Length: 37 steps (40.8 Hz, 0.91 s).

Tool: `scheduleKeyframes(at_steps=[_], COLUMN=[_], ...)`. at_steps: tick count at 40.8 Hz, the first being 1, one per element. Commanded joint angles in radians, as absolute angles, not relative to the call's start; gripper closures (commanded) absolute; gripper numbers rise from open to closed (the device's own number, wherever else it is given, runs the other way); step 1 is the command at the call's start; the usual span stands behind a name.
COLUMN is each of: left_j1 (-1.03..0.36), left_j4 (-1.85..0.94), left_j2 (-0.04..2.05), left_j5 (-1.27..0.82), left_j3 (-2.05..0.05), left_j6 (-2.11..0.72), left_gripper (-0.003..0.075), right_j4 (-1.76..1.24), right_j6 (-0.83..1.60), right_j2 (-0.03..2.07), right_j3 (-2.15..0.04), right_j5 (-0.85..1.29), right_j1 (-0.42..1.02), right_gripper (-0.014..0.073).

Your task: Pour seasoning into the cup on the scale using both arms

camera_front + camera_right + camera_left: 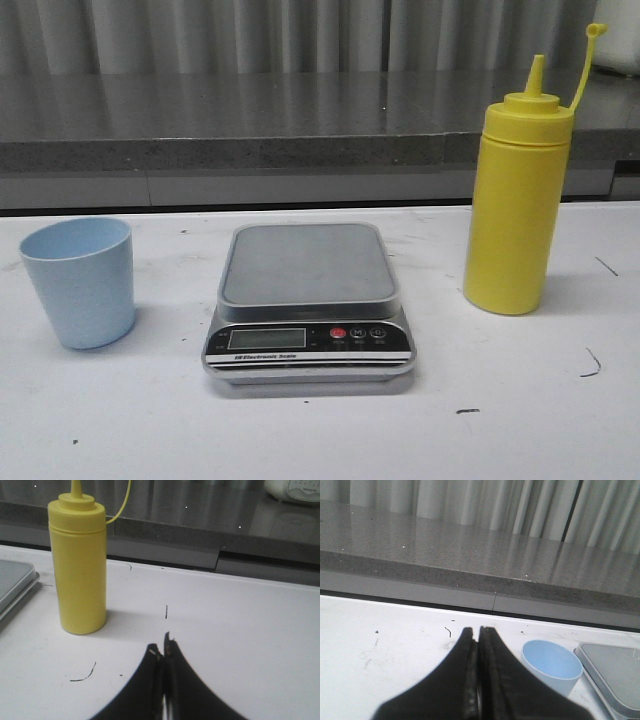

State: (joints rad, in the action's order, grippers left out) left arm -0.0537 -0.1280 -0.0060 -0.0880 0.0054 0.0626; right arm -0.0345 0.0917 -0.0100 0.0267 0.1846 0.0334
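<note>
Yellow plastic marks the tall squeeze bottle of seasoning [518,205], upright toward the right edge of the white bench [320,430], nozzle up and its tethered cap off and hanging aside. The small light blue plastic cup [80,282] stands upright, mouth up, toward the left edge. Between them, at mid-bench and touching neither, lies the flat digital scale [307,300] with grey steel platform and black front panel; the platform is bare, so the cup is not yet on it. Left gripper [479,635]: fingers pressed together, holding nothing; the cup lies just ahead of and to one side of the tips, the scale's corner beyond it. Right gripper [163,652]: fingers likewise together and empty; the bottle stands ahead and off to the scale's side, its long axis vertical. The left arm is judged nearer the cup, the right nearer the bottle. Each pair of fingers must part before grasping from the side.
</note>
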Motion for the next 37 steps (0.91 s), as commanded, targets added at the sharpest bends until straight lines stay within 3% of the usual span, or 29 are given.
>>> scheduleKeyframes(at_steps=[1,18,27,37], left_j1=[-0.048,-0.048,-0.048,-0.048], left_j4=[-0.138,-0.138,0.000,0.013], left_j2=[-0.022,-0.020,0.047,0.291], left_j5=[0.000,0.216,0.080,-0.115], left_j3=[0.028,-0.036,-0.245,-0.462], left_j6=[0.069,0.069,0.063,0.063], left_gripper=[0.0740,0.0741,0.0741,0.0741], right_j4=[-0.029,-0.030,-0.038,-0.041], right_j6=[0.100,0.089,0.089,0.089], right_j2=[-0.026,-0.026,0.016,0.286], right_j3=[0.021,-0.057,-0.299,-0.538], right_j5=[0.068,-0.107,0.078,0.359], right_j1=[0.036,0.036,0.036,0.036], right_gripper=[0.0701,0.0701,0.0700,0.0699])
